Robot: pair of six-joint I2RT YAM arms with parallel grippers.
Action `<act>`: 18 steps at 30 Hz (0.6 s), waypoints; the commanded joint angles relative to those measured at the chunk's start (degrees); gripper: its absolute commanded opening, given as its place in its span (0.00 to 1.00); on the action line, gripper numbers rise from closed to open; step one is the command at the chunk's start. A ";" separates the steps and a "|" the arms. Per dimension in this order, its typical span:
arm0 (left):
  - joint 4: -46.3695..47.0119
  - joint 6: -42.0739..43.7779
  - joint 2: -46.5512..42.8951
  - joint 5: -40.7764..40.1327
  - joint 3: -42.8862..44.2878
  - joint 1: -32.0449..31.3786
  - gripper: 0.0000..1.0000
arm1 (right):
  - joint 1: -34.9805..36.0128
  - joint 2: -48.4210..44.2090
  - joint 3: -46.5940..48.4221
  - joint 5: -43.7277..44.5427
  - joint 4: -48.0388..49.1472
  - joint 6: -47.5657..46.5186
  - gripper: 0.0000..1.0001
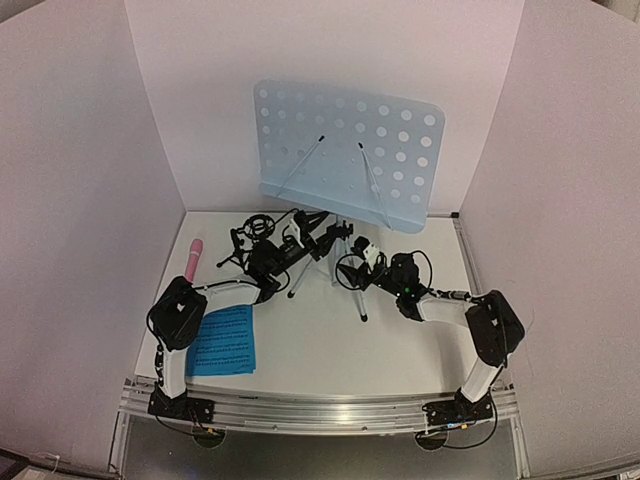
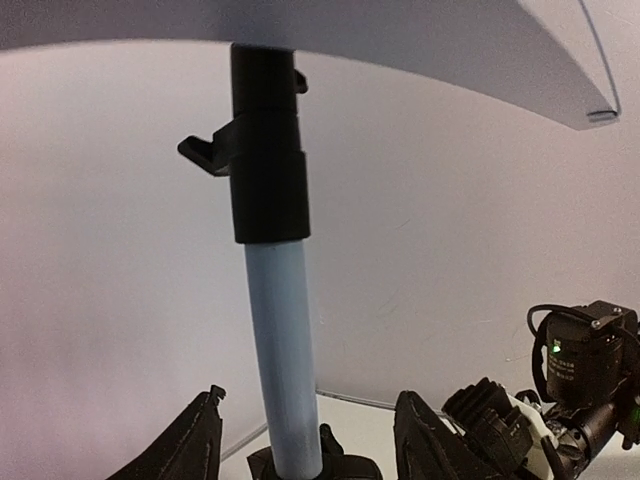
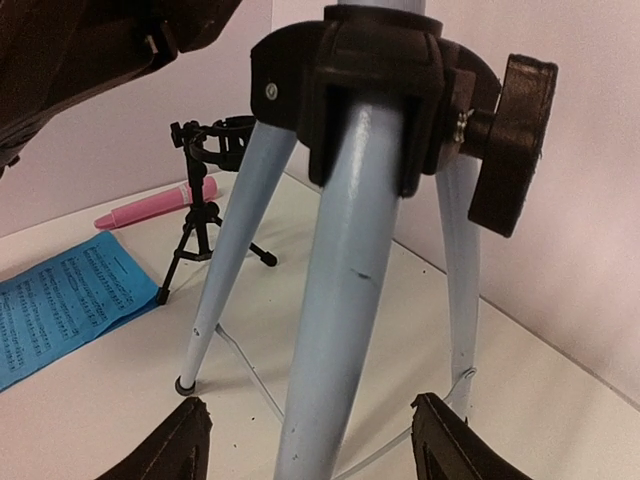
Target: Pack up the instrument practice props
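White table [image 1: 330, 350] and walls [image 1: 320, 50] are seen. One pale perforated music stand [image 1: 345, 140], one pink stick microphone [image 1: 193, 258], one small black tripod mic stand [image 1: 250, 235] and one blue sheet-music stack [image 1: 223, 340] are counted. Left gripper [image 2: 312, 395] and right gripper [image 3: 310, 400] are held open around the stand's tubes, nothing clamped.

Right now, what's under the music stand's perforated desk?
Its pale blue pole with a black clamp collar, running down to the tripod legs. The left gripper straddles the pole and the right gripper a leg, both open. In the top view the desk covers the pole itself.

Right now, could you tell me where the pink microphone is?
Top view: the pink microphone lies far left on the table, beyond the blue pages and left of the black mic stand.
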 commanded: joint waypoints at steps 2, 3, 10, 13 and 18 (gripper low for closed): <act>10.17 9.78 -3.27 -3.94 -0.82 -1.78 0.58 | 0.62 0.28 0.59 1.01 3.42 1.44 0.67; 10.69 10.49 -2.90 -3.79 -0.64 -1.88 0.58 | 0.61 0.29 0.51 1.09 3.65 1.47 0.67; 8.73 10.05 1.30 -8.40 5.90 -2.86 0.49 | 0.60 0.09 -0.34 2.20 4.62 1.35 0.66; 6.25 10.67 2.44 -10.18 7.87 -3.43 0.50 | 0.61 -0.29 -0.81 1.95 4.71 1.28 0.66; 1.63 12.18 3.49 -13.32 10.10 -4.26 0.52 | 0.59 -0.30 -1.02 1.33 4.94 1.25 0.64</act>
